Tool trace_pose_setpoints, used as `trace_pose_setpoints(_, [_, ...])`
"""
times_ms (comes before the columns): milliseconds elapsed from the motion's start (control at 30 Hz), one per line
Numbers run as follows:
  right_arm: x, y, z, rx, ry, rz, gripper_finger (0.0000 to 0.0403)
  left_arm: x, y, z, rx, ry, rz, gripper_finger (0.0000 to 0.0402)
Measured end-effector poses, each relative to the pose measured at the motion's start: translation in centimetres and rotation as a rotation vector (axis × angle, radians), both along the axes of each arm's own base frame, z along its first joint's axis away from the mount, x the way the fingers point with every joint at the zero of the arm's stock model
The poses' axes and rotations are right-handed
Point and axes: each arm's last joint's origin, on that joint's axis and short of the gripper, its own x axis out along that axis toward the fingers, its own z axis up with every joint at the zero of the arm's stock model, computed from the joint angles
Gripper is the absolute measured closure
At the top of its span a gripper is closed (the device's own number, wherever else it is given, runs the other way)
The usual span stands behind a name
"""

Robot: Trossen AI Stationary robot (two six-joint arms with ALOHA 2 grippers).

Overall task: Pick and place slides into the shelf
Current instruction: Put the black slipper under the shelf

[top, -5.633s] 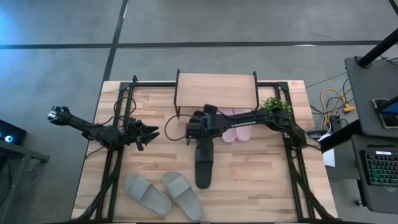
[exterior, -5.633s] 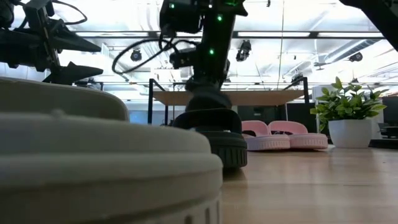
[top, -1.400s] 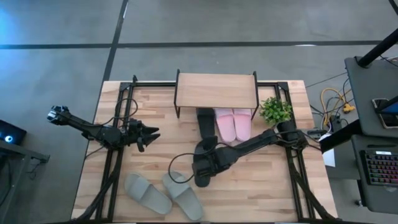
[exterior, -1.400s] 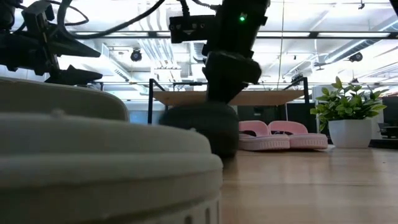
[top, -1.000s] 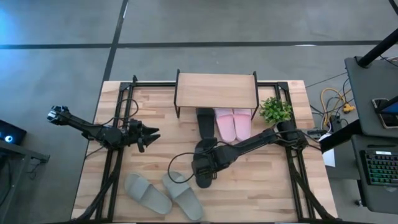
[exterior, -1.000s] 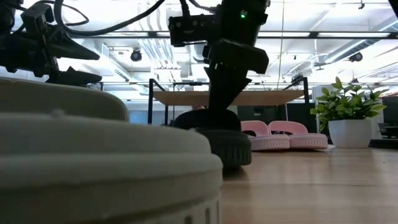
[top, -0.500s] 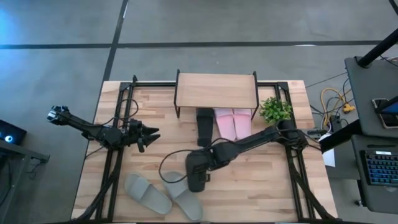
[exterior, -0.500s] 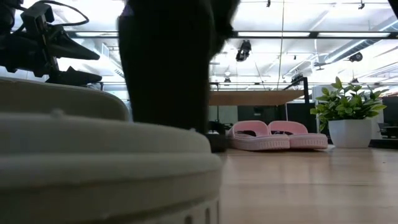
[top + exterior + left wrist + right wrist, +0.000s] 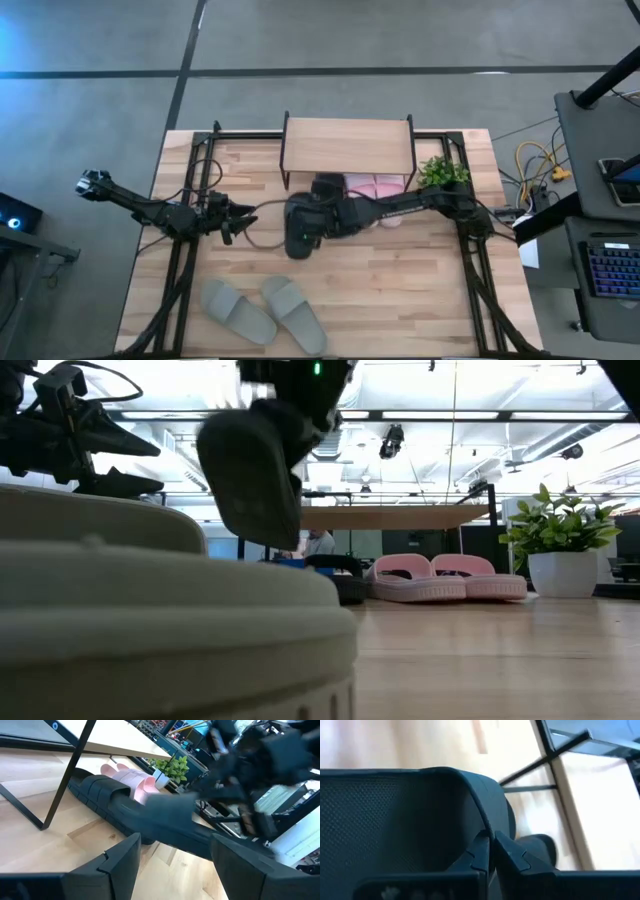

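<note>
Surface: light wood table (image 9: 420, 290), grey floor round it; low view looks into a lit hall behind.
Near edge: grey-green pair (image 9: 262, 312) lies flat at the table's front left, side by side; one fills the low view's foreground (image 9: 150, 630).
Left gripper: (image 9: 243, 213) waits over the table's left-centre, fingers (image 9: 120, 865) spread apart, nothing between them.
Right gripper: (image 9: 300, 232) reaches across mid-table, pinched tight on the strap edge of a black slide (image 9: 299, 228); fingertips (image 9: 481, 851) meet on that strap in the wrist view.
Held black slide: off the table, hanging tilted w/ sole showing in the low view (image 9: 250, 472); just in front of the shelf's left half.
2nd black slide: (image 9: 327, 184) lies at the shelf's front, left of the pink ones, partly under the plank; seen on the wood in the left wrist view (image 9: 97, 790).
Pink pair: (image 9: 378, 187) side by side, partly under the shelf's right half; heels stick out front (image 9: 445, 580).
Shelf: (image 9: 348, 146) at the table's far centre, wooden top, thin black legs.
Plant: small green potted one (image 9: 444, 170) just right of the shelf.
</note>
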Motion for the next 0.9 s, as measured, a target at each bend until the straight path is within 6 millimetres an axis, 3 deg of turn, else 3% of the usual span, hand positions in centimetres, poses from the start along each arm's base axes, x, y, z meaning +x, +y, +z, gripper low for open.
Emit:
trace_pose_setpoints(233, [0.8, -2.9, -0.6, -0.059, -0.018, -0.018, 0.0392, 0.0, 0.0, 0.0, 0.000, 0.000, 0.000, 0.0178])
trace_pose_setpoints(667, [1.1, -5.9, -0.8, -0.169, -0.030, -0.099, 0.0391, 0.0, 0.0, 0.0, 0.000, 0.000, 0.000, 0.0178])
trace_pose_setpoints(900, [1.1, -6.6, -3.1, -0.196, 0.005, -0.064, 0.0390, 0.0, 0.0, 0.0, 0.000, 0.000, 0.001, 0.0178])
